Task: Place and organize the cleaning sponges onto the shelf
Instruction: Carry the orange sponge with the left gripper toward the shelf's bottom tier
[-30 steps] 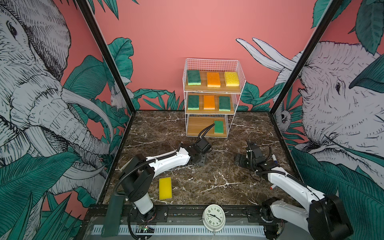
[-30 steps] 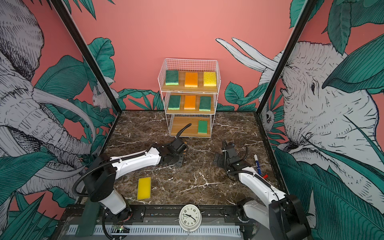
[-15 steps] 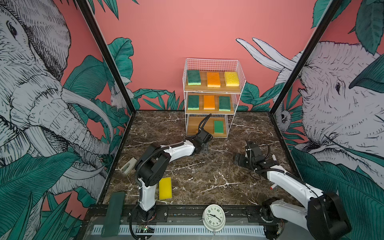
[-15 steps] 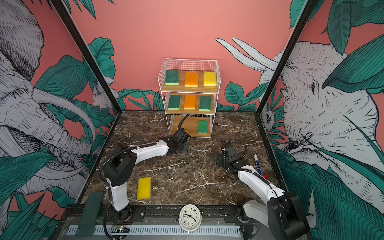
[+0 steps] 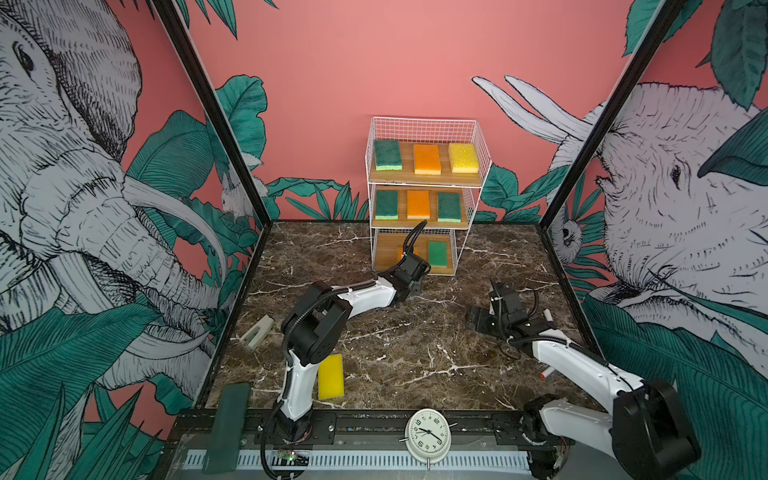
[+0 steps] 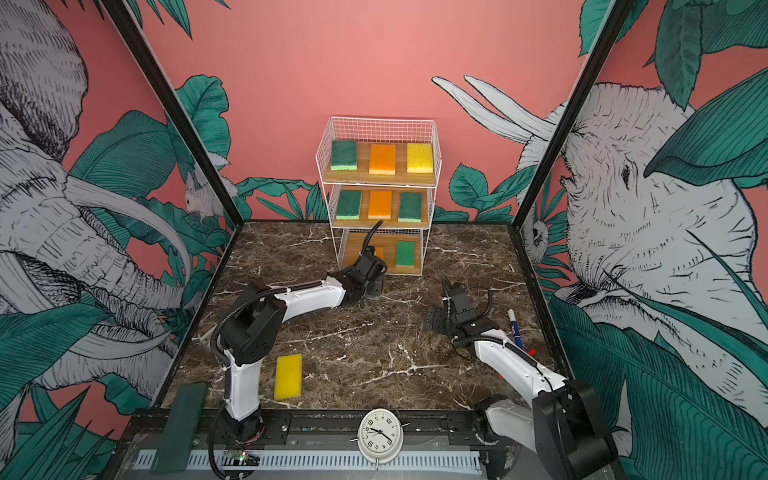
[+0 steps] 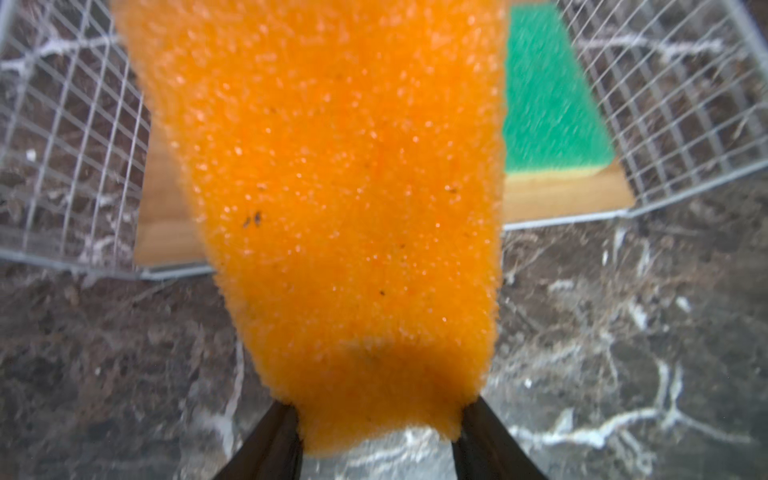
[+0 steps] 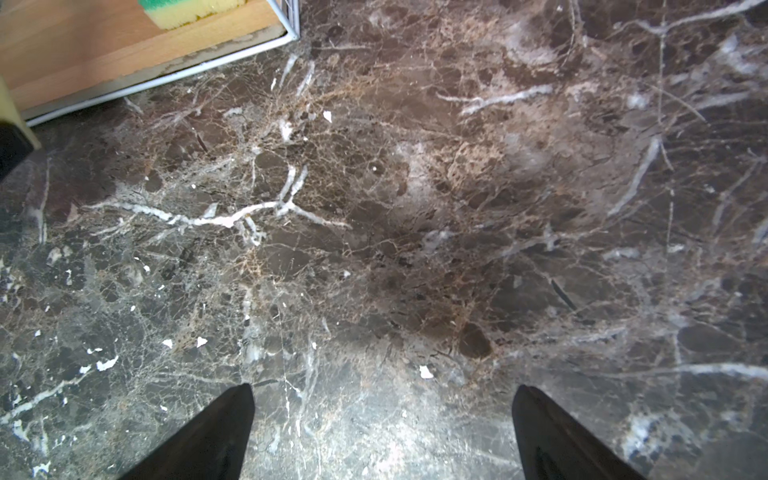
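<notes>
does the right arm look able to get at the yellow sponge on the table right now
Doubtful. The right claw is open and empty, but the yellow sponge lies at the near left, beside the base of the left arm. Nothing stands between them; the long stretch is the doubt.

The flat orange foam sponge [image 7: 345, 199] in the left pincer [image 7: 378, 409] is blurred in the left wrist view, runs off the picture's top edge and hides part of the green scouring sponge [image 7: 548, 104] behind it

In both top views only a sliver of it shows in the bottom tier of the white wire shelf with wooden boards [image 5: 428, 179]; the left arm [image 5: 365, 296] hides the rest and the fingertips

In a top view that arm overlaps the yellow sponge [image 5: 331, 376] near the front edge of the table [image 5: 415, 332], and the right arm [image 5: 582, 370] hides the middle of the red-and-white marker pen [image 5: 547, 316]
</notes>
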`<action>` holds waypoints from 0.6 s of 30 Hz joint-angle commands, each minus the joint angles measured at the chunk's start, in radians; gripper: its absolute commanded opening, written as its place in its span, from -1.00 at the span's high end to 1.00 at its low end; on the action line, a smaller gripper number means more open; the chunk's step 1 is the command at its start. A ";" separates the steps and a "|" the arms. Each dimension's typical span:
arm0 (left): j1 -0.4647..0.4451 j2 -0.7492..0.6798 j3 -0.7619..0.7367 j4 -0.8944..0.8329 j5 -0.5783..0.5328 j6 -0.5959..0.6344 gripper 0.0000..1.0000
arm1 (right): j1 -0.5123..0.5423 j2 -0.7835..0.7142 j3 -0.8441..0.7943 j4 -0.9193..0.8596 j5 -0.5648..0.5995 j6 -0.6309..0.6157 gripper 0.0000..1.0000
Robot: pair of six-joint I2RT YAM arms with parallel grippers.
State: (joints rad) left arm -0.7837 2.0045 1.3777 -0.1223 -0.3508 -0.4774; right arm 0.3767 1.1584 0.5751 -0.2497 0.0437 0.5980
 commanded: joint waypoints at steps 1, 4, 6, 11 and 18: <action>0.000 0.017 0.052 0.044 -0.038 0.028 -0.07 | -0.004 -0.005 0.017 0.022 -0.005 -0.006 -0.98; -0.001 0.048 0.095 0.032 -0.049 0.029 -0.07 | -0.004 -0.009 0.012 0.026 -0.009 -0.006 -0.98; 0.000 0.062 0.103 0.043 -0.056 0.027 -0.08 | -0.004 -0.014 0.009 0.031 -0.014 -0.005 -0.99; 0.000 0.083 0.101 0.087 -0.101 0.026 -0.09 | -0.004 -0.025 0.005 0.035 -0.020 -0.005 -0.98; -0.001 0.107 0.097 0.150 -0.117 0.039 -0.10 | -0.004 -0.028 -0.004 0.048 -0.023 -0.007 -0.98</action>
State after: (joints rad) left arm -0.7834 2.1132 1.4601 -0.0311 -0.4374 -0.4492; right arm 0.3767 1.1477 0.5751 -0.2359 0.0219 0.5980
